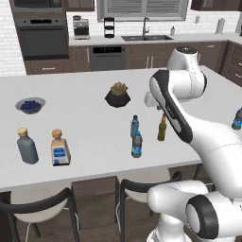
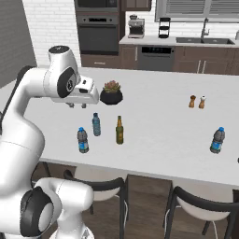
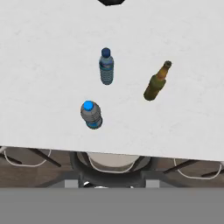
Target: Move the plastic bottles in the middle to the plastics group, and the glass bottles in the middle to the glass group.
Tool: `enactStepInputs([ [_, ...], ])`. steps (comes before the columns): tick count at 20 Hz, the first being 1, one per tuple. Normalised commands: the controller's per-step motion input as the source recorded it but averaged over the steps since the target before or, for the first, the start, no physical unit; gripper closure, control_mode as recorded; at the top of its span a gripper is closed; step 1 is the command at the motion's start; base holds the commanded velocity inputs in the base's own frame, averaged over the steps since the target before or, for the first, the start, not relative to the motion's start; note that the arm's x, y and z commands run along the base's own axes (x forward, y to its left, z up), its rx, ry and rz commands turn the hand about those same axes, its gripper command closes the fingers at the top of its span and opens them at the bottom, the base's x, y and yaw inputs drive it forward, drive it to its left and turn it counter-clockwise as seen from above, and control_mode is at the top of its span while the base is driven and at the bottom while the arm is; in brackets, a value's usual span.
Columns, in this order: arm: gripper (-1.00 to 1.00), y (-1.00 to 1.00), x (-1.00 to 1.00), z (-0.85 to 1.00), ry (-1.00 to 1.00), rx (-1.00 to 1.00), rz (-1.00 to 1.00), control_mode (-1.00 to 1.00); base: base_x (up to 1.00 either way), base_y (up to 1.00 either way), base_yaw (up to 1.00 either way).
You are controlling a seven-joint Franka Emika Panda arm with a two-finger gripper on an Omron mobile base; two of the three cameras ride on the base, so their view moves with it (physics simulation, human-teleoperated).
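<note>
- Hovering high over the white island counter (image 1: 85, 123), the gripper (image 2: 77, 105) held nothing; whether its fingers were apart or together could not be told.
- In the hand view, two water bottles (image 3: 106, 66) (image 3: 91, 114) stood upright, the second at 7 o'clock of the first.
- The olive-green bottle (image 3: 157, 82) stood at 3 o'clock of them.
- The grey bottle (image 1: 27, 146) and squarish bottle (image 1: 59, 148) stood well apart, leftward.

potted succulent (image 1: 117, 94), blueberry bowl (image 1: 30, 105), 2 shakers (image 2: 197, 101)
</note>
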Motion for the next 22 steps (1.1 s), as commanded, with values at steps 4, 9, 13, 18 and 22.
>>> enactStepInputs([
  [4, -1.00, 0.01, -0.05, 0.00, 0.00, -0.01, 0.01, -1.00, 0.00, 0.00, 0.00],
  [9, -1.00, 0.00, -0.15, -0.15, 0.07, -0.09, 0.03, -1.00, 0.00, 0.00, 0.00],
  [13, -1.00, -0.13, -0.43, -0.31, 0.00, 0.01, 0.33, -1.00, 0.00, 0.00, 0.00],
  [18, -1.00, -0.19, -0.29, -0.21, 0.00, 0.17, 0.70, -1.00, 0.00, 0.00, 0.00],
  [22, -1.00, -0.15, -0.17, -0.30, -0.01, 0.13, 0.86, -1.00, 0.00, 0.00, 0.00],
])
